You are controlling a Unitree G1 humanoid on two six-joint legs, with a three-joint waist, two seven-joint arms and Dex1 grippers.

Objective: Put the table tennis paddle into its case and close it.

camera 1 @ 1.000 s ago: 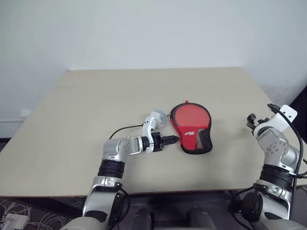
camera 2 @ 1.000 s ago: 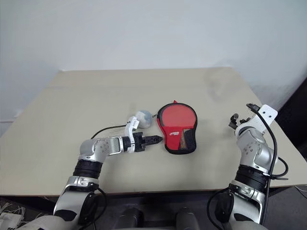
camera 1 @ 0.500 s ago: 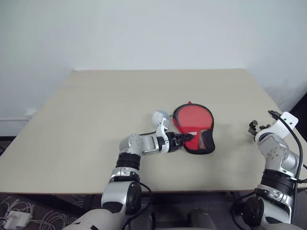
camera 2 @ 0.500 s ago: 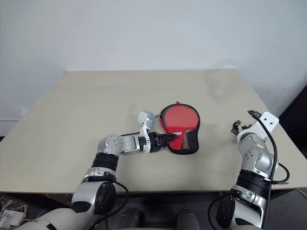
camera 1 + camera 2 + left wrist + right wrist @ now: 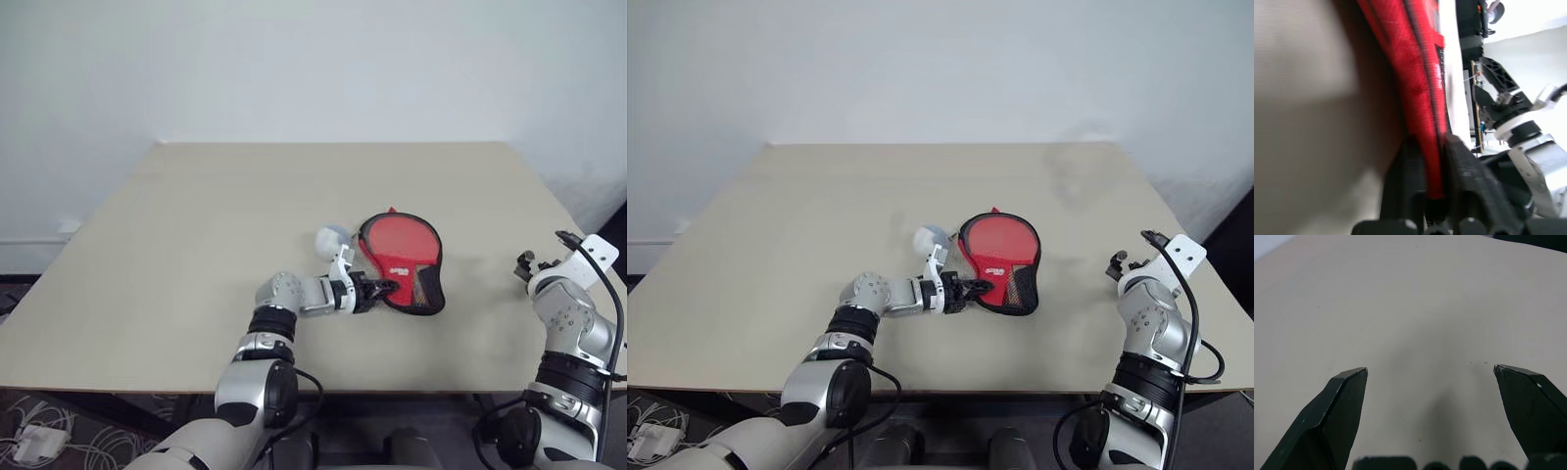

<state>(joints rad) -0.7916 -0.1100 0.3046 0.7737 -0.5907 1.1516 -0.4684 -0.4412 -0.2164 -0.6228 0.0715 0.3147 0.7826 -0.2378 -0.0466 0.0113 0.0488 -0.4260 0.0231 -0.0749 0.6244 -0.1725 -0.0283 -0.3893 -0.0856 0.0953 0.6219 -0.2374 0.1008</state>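
1. The left end effector [image 5: 382, 290] is pinched tight on the near red edge of the case [image 5: 407, 264], as the left wrist view shows.
2. The case lies flat on the bench [image 5: 196, 245], with the paddle's red face [image 5: 397, 240] showing inside it. A small ball [image 5: 330, 238] sits just beside the case.
3. The robot should probably lift the flap slowly, so the case does not slide.
4. The right end effector [image 5: 1430, 374] is wide open, holding nothing, well away from the case.

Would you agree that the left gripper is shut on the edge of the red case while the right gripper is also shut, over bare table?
Not quite: the right gripper is open, its fingers spread wide over the bare table, as the right wrist view shows. The left gripper is indeed shut on the red case.
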